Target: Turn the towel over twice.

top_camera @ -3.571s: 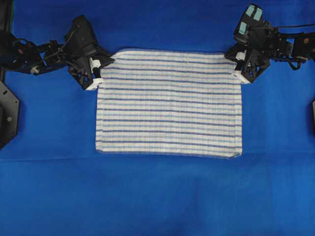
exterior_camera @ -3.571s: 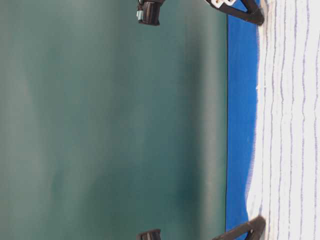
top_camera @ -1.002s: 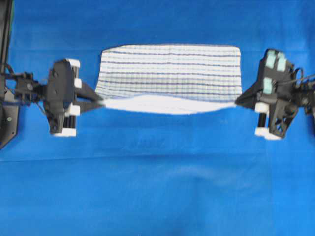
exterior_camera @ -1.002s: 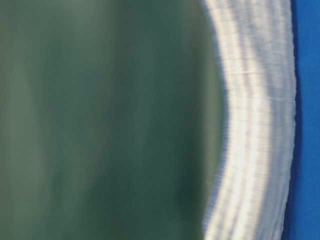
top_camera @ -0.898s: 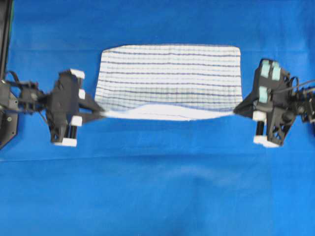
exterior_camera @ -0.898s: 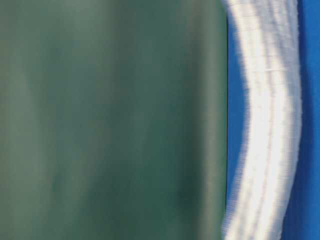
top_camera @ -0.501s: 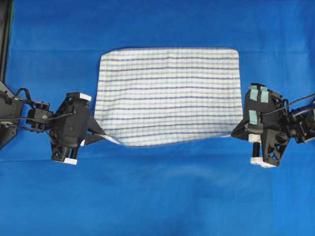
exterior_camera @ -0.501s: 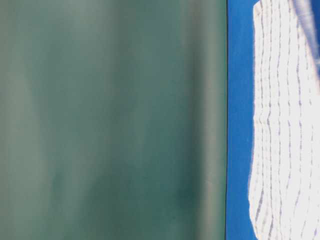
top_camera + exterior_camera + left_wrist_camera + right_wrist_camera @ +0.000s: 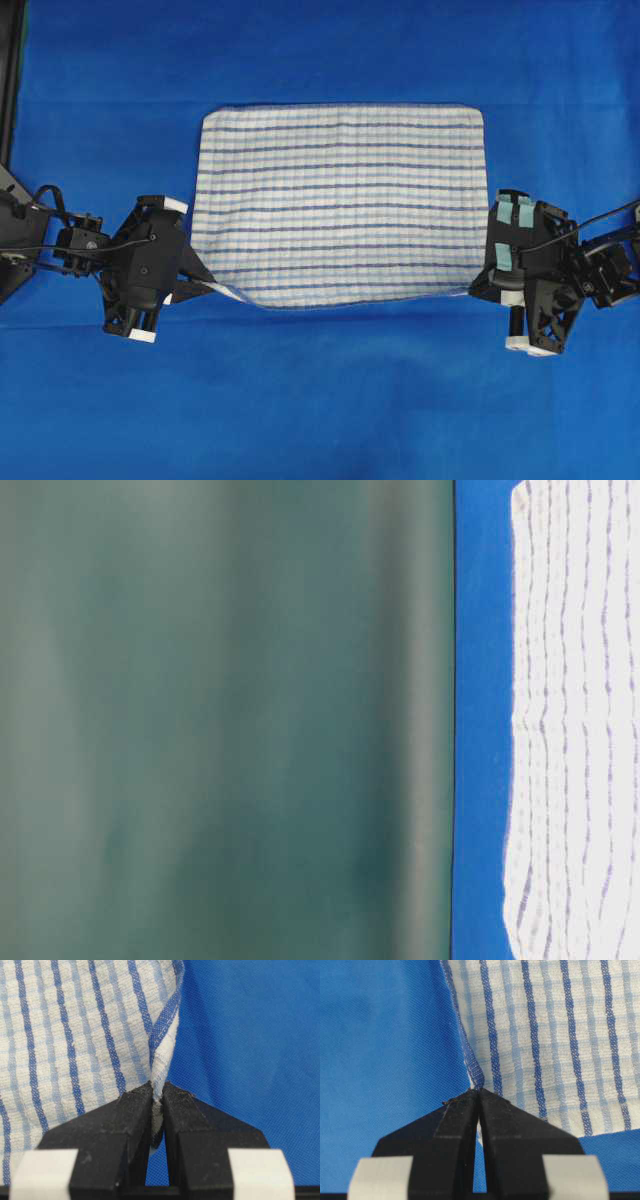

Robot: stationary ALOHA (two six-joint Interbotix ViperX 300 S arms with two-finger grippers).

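The towel [image 9: 340, 205], white with thin dark-blue and light-blue stripes, lies spread on the blue table cover in the overhead view; it also shows in the table-level view as a striped band [image 9: 575, 730]. My left gripper [image 9: 205, 284] is shut on the towel's near left corner [image 9: 160, 1067], the hem pinched between its black fingers [image 9: 130, 1120]. At the near right corner [image 9: 477, 1077] my right gripper [image 9: 480, 290] is shut on the towel. Between the two grips the near edge sags slightly.
A plain bright-blue cloth [image 9: 320, 400] covers the whole table. A black base plate [image 9: 12, 230] sits at the far left edge. Both arms lie low at the towel's sides.
Both grippers have drawn the held edge toward the near side, and the towel again lies almost flat, striped face up. Over the last half second they moved only slightly.
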